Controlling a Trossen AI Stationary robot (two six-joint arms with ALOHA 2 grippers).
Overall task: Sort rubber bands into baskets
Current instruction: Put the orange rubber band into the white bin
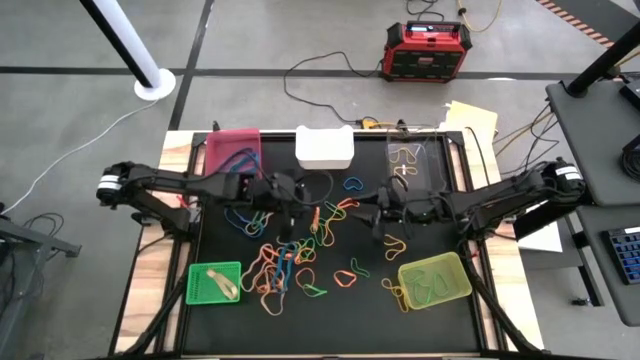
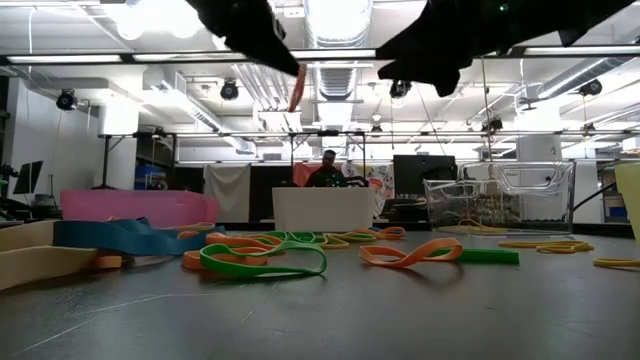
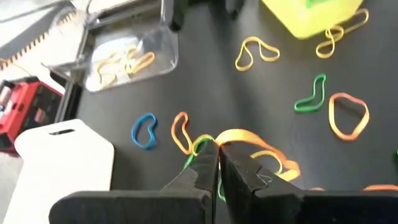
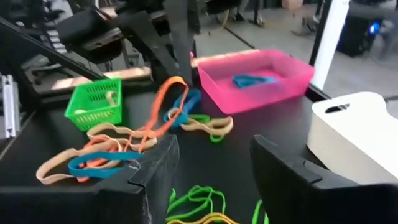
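Counter (image 1: 215, 320) with black top surface, carrying five baskets and loose rubber bands (image 1: 290, 262).

Along the far edge stand the pink basket (image 1: 234, 149), the white basket (image 1: 324, 148) and the clear basket (image 1: 413, 160); the green basket (image 1: 215, 283) sits near the front left, the yellow-green basket (image 1: 435, 279) near the front right. Orange, blue, green, yellow and tan bands lie scattered over the middle, densest left of centre.
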